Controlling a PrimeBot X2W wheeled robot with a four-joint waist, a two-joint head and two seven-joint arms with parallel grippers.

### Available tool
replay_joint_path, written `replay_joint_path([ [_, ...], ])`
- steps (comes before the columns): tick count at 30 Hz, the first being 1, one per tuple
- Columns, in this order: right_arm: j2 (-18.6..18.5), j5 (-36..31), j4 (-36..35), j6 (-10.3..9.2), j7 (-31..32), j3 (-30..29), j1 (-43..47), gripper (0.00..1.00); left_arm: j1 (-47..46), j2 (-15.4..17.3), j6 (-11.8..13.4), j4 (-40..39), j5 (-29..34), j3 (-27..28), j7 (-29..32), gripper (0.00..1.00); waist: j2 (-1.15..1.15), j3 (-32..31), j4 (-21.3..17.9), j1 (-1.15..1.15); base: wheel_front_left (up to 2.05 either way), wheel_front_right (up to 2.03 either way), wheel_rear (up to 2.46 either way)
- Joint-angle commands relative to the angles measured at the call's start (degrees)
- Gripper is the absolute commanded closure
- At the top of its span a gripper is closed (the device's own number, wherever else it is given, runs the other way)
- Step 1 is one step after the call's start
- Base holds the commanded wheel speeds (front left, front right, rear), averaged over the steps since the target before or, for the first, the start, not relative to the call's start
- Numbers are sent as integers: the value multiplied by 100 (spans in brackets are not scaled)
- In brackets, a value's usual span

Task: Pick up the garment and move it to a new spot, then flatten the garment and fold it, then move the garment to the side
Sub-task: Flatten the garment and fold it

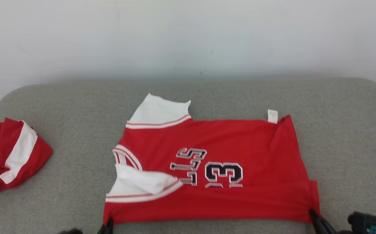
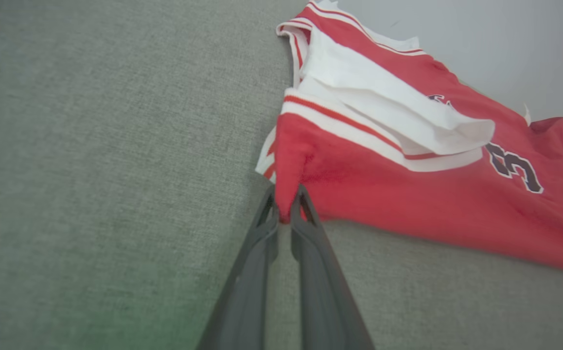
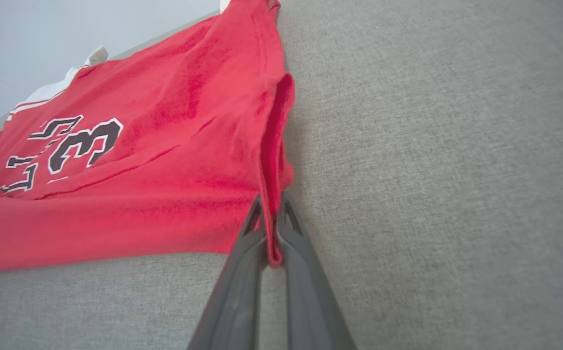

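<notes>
The garment (image 1: pixel 220 162) is a red shirt with white sleeves and a dark "3" print, spread flat on the grey cushioned surface (image 1: pixel 77 107), collar to the left. My left gripper (image 1: pixel 109 223) is shut on its near left corner; in the left wrist view that gripper (image 2: pixel 286 206) pinches a peak of red fabric of the garment (image 2: pixel 408 189). My right gripper (image 1: pixel 313 214) is shut on the near right corner, by the hem. In the right wrist view the right gripper (image 3: pixel 271 214) clamps a folded red edge of the garment (image 3: pixel 140 175).
A second red and white garment (image 1: pixel 9 154) lies crumpled at the left edge of the surface. A pale wall (image 1: pixel 188 35) rises behind. Bare grey cushion extends to the right of the shirt and behind it.
</notes>
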Motion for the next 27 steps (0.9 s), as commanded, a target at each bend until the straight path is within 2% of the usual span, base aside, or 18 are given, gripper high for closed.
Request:
replay_joint_path([
  [1, -48, 55, -64, -11, -6, -61, 193, 100, 226, 29, 14, -83, 37, 33, -25, 100, 0, -156, 57, 0, 0, 0, 0],
  [4, -133, 135, -401, -11, 205, -262, 673, 100, 764, -31, 104, -507, 95, 44, -24, 100, 0, -184, 117, 0, 0, 0, 0],
  [7, -67, 100, -641, -11, 350, -435, 896, 100, 1036, -70, 168, -701, 43, 15, 5, 100, 0, -179, 128, 0, 0, 0, 0],
  [8, -44, 21, -705, -11, 362, -489, 933, 51, 1078, -66, 202, -747, 56, 7, 1, 100, 0, -186, 130, 0, 0, 0, 0],
  [9, 8, 1, -759, -11, 382, -538, 944, 0, 1080, -45, 231, -819, 138, -17, -2, 81, 0, -192, 132, 0, 0, 0, 0],
  [10, 49, -37, -821, -11, 394, -573, 937, 0, 1085, -42, 261, -903, 180, -23, -8, 54, 0, -201, 136, 0, 0, 0, 0],
  [11, 74, -82, -903, -10, 380, -595, 917, 0, 1089, -53, 290, -1009, 187, 17, -14, 0, 0, -217, 141, 0, 0, 0, 0],
  [17, 203, -436, -1464, -11, 57, -793, 812, 0, 1112, 90, 542, -1894, 736, 391, -25, 0, 0, -306, 178, 0, 0, 0, 0],
  [21, 306, -761, -1791, -11, -344, -834, 717, 0, 1197, 151, 738, -2573, 1424, 819, -23, 0, 0, -371, 174, 0, 0, 0, 0],
  [27, 588, -1269, -1916, -11, -950, -896, 650, 0, 1310, 239, 966, -3309, 2542, 1239, -23, 0, 0, -463, 180, 0, 0, 0, 0],
])
